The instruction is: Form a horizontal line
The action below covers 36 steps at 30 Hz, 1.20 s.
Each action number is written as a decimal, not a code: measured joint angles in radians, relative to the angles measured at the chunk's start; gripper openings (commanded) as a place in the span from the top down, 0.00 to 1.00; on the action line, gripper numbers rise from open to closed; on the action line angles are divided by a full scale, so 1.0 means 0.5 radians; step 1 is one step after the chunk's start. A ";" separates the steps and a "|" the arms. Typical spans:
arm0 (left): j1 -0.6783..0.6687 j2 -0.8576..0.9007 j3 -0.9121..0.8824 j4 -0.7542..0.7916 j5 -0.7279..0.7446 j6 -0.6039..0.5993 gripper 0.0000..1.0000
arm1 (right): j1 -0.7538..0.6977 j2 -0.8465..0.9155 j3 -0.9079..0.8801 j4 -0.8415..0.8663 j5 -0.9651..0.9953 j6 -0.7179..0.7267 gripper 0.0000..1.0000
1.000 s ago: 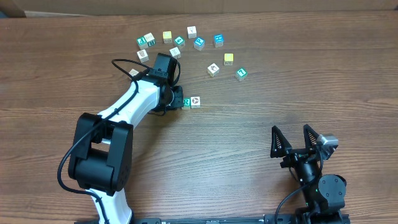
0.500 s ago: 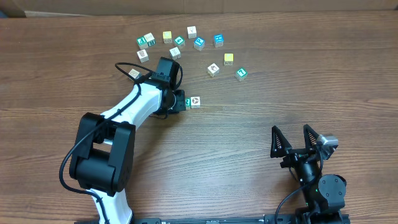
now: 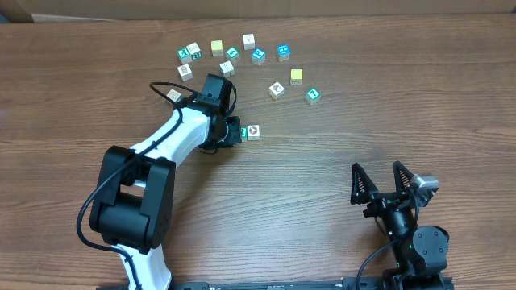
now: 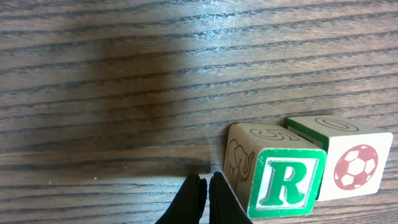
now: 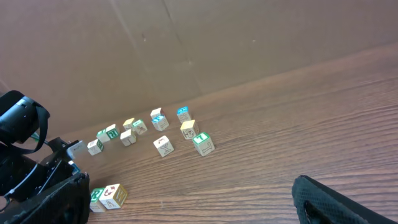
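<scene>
Green-framed R cube sits touching the ball cube on the surface, a two-cube row below the scatter of loose cubes. My left end effector is clenched and empty, tips just beside the R cube. I'd push low, through its centre, along the row, slowly, so it doesn't twist. Right end effector is spread wide, well apart.
</scene>
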 measured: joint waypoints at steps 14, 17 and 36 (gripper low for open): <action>0.000 0.000 0.000 0.052 -0.001 -0.001 0.96 | 0.000 0.000 0.000 -0.001 -0.001 0.001 0.00; 0.000 0.000 0.000 0.052 -0.001 0.000 0.96 | 0.000 0.000 0.000 -0.001 0.000 0.000 0.00; 0.000 0.000 0.000 0.053 0.000 0.000 0.96 | 0.000 0.000 0.000 -0.001 0.000 0.001 0.00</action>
